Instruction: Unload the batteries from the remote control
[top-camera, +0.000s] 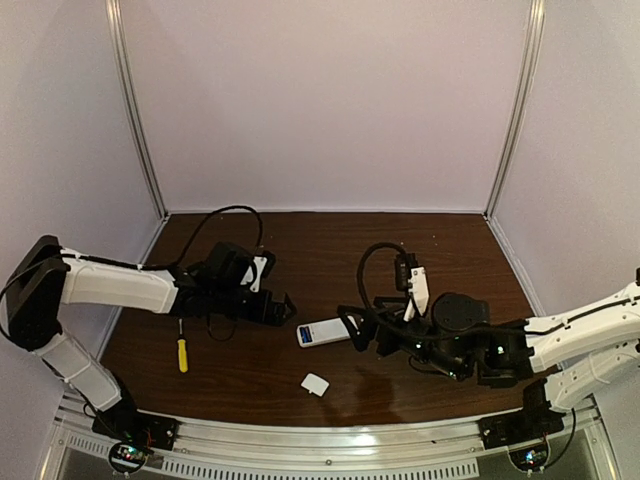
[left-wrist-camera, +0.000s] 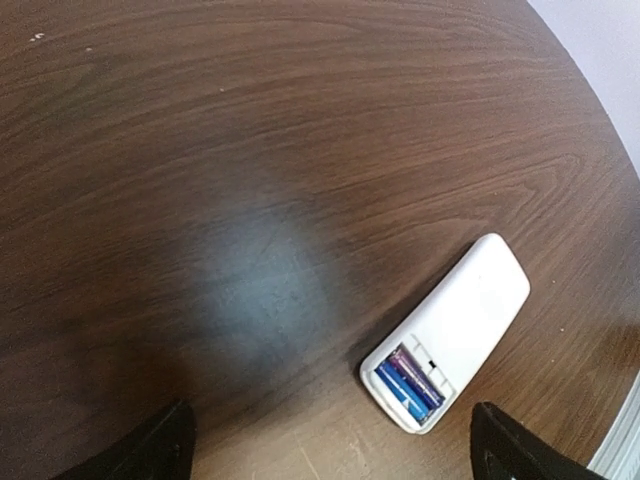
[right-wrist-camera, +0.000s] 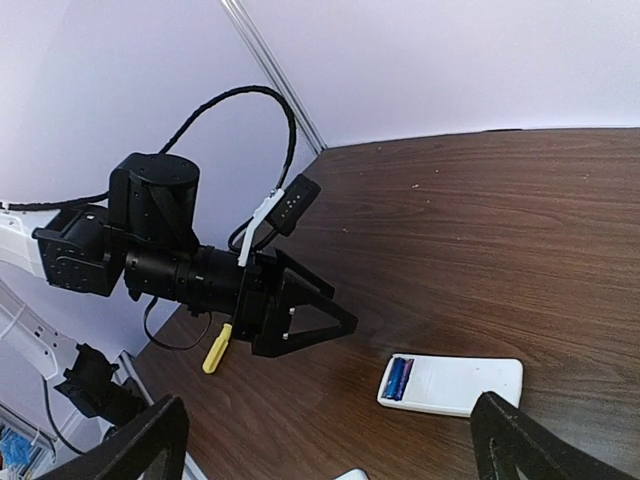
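Observation:
The remote control (top-camera: 320, 333) (left-wrist-camera: 462, 318) (right-wrist-camera: 462, 385) lies flat on the brown table with its back up and its battery bay uncovered. A blue and a purple battery sit side by side in the bay at the remote's left end. My left gripper (top-camera: 284, 308) (left-wrist-camera: 330, 462) (right-wrist-camera: 318, 322) hovers just left of that end, open and empty, and touches nothing. My right gripper (top-camera: 352, 330) (right-wrist-camera: 330, 452) is at the remote's right end, open wide, with nothing between its fingers (right-wrist-camera: 140, 442).
A small white cover piece (top-camera: 315, 384) (right-wrist-camera: 350, 474) lies in front of the remote, near the table's front edge. A yellow-handled screwdriver (top-camera: 182, 353) (right-wrist-camera: 216, 349) lies at the left under the left arm. Black cables loop above both arms.

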